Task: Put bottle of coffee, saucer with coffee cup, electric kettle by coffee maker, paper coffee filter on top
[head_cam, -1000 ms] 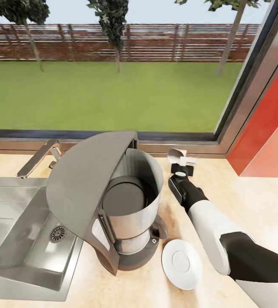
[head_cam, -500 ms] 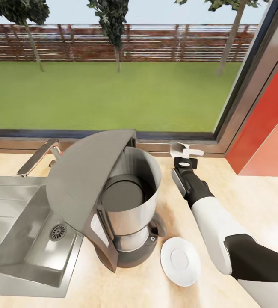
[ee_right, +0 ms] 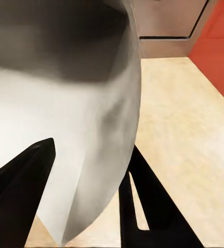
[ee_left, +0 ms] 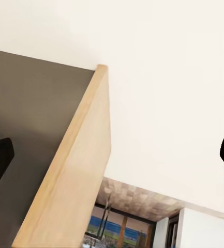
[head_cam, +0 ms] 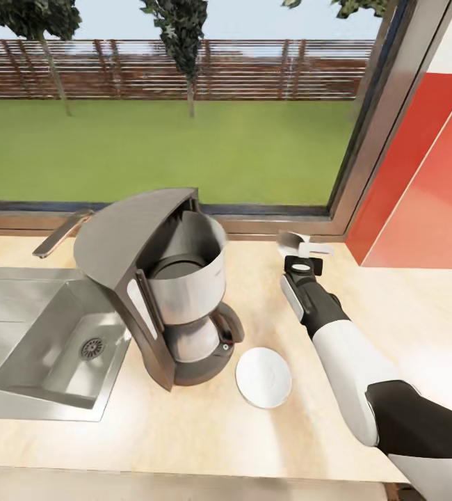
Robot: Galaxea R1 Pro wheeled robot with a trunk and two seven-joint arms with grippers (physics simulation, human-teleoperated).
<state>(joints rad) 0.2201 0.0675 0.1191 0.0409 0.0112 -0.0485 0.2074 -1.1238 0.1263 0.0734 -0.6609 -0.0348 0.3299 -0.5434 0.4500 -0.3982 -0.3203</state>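
Note:
The coffee maker (head_cam: pixel 167 292) stands on the kitchen countertop (head_cam: pixel 184 424) beside the sink, its lid swung up. The white saucer (head_cam: pixel 263 376) lies flat just right of its base, with nothing on it. My right gripper (head_cam: pixel 301 253) hovers over the counter near the window corner, beyond the saucer, shut on the white coffee cup (head_cam: pixel 293 243), which is tilted. Close up, the coffee cup (ee_right: pixel 75 113) sits between the dark fingers (ee_right: pixel 18 201) of the right gripper (ee_right: pixel 86 175). My left gripper (ee_left: pixel 112 155) is open, its tips far apart, facing a wooden panel edge.
A steel sink (head_cam: pixel 42 334) with a faucet (head_cam: pixel 62 234) is set into the counter left of the coffee maker. A window sill (head_cam: pixel 254 224) runs behind, and a red wall panel (head_cam: pixel 421 181) closes off the right. Bare counter (head_cam: pixel 421 313) stretches right of my arm.
The whole head view has shifted and pulled back, so the camera moved. My right gripper carried the cup a little farther from the saucer toward the window, then held.

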